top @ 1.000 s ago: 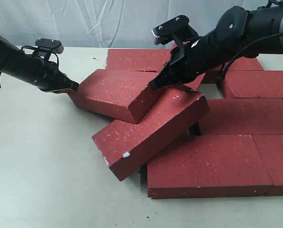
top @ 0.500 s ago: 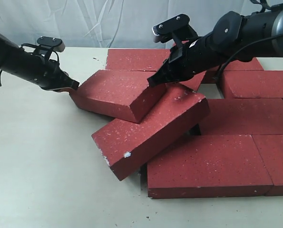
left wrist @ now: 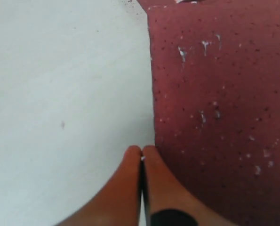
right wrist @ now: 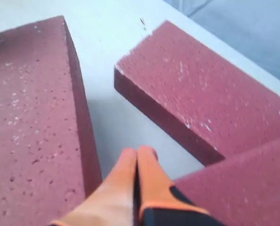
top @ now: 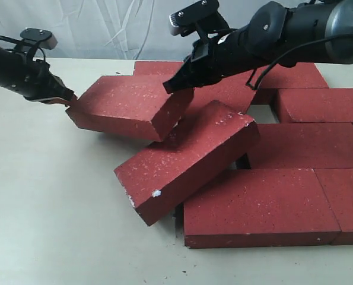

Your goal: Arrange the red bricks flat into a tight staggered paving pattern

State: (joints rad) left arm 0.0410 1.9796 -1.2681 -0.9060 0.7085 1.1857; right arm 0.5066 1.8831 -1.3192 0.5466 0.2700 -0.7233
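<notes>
Lower right, red bricks laid flat and tight. Centre frame, tilted brick leaning on that course. Upper left, lifted brick flanked end to end by left gripper and right gripper, both pinched shut, empty. Seemingly mid-reposition; next, lowering it at the upper left.

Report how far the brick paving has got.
Done: the flat bricks on the right lie side by side in rows. In hand: left gripper and right gripper, jaws shut, sit at opposite ends of the upper loose brick, which is held up off a tilted brick. Left: lay both flat into the pattern.
</notes>
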